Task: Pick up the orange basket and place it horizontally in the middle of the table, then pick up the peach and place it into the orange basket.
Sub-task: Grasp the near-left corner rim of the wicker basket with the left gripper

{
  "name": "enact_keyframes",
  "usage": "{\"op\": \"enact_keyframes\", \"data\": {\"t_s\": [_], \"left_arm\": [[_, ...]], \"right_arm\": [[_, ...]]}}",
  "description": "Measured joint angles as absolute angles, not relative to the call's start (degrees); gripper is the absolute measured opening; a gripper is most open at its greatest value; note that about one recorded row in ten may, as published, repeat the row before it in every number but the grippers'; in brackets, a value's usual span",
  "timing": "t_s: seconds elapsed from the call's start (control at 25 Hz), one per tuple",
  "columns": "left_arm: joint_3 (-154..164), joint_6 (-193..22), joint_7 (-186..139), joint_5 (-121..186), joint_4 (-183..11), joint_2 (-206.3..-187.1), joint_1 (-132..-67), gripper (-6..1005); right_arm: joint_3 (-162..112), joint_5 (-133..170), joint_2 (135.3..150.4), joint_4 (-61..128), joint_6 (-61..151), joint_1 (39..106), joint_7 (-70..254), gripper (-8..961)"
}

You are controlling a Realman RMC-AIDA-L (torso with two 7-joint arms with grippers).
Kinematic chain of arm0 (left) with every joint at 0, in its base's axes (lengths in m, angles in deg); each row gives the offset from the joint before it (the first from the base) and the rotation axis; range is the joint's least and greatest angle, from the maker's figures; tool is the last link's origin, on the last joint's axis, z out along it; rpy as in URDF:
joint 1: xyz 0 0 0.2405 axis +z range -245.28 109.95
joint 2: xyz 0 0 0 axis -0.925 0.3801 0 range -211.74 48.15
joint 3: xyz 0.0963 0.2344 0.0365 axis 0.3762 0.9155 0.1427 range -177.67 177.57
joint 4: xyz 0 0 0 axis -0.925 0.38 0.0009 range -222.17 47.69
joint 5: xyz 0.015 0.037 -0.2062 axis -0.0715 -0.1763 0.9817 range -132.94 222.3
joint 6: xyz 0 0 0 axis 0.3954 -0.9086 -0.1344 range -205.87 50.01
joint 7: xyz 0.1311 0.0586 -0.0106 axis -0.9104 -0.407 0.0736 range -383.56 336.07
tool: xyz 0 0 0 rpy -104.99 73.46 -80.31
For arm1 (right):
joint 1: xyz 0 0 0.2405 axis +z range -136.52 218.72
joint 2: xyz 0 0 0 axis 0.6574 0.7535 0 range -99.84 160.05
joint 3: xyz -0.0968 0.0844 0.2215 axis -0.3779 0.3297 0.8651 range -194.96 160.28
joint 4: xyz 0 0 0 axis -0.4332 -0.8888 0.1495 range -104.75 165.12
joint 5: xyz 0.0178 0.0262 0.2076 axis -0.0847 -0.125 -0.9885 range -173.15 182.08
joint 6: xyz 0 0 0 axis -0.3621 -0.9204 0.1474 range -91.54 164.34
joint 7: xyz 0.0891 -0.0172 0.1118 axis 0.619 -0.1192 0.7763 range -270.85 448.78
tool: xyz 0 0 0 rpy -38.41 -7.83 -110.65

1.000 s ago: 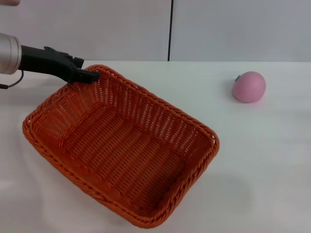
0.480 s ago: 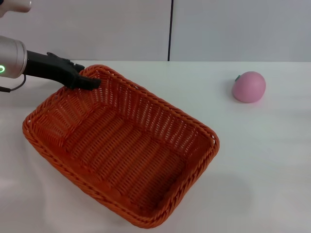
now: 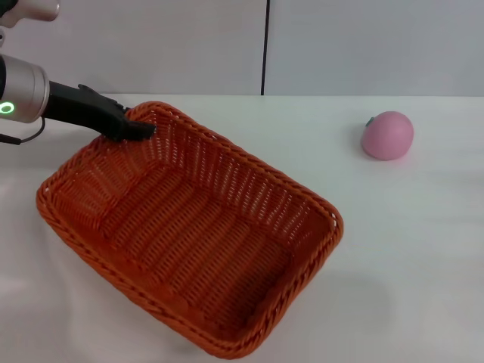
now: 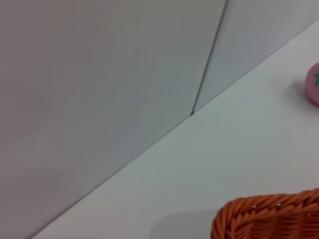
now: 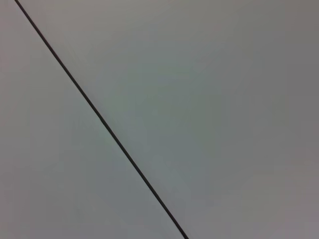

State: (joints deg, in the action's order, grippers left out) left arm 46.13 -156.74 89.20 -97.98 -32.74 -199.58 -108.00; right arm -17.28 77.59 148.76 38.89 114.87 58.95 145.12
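Observation:
The orange basket lies at an angle on the left half of the white table, one corner pointing toward the front. My left gripper reaches in from the left and is just starting to close on the braided rim at the basket's far-left corner. The left wrist view shows a piece of that rim, the orange basket, and none of my fingers. The pink peach rests alone at the far right of the table, well away from the basket; the peach also peeks in at the edge of the left wrist view. My right arm is out of sight.
A grey wall with a dark vertical seam stands behind the table's far edge. The right wrist view shows just that wall and seam. Bare tabletop lies between the basket and the peach.
My left gripper has dropped slightly onto the basket's far-left rim corner and started to close there. The basket has shifted a little to the right; the peach has stayed put.

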Motion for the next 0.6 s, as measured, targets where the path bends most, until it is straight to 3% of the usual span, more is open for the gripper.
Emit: {"op": "enact_keyframes", "data": {"t_s": [0.16,0.36,0.6], "left_arm": [[46.3,-156.6,89.0,-97.7,-32.3,-199.66,-108.0,492],[48.7,-155.7,88.6,-97.5,-31.6,-199.82,-107.8,252],[49.5,-154.6,89.6,-97.5,-31.2,-199.93,-107.5,199]], "right_arm": [[-17.3,77.6,148.77,38.9,114.8,58.9,145.1,696],[-16.0,77.3,148.81,38.9,114.7,58.8,145.2,696],[-15.6,76.9,148.84,38.7,114.7,58.6,145.2,696]]}}
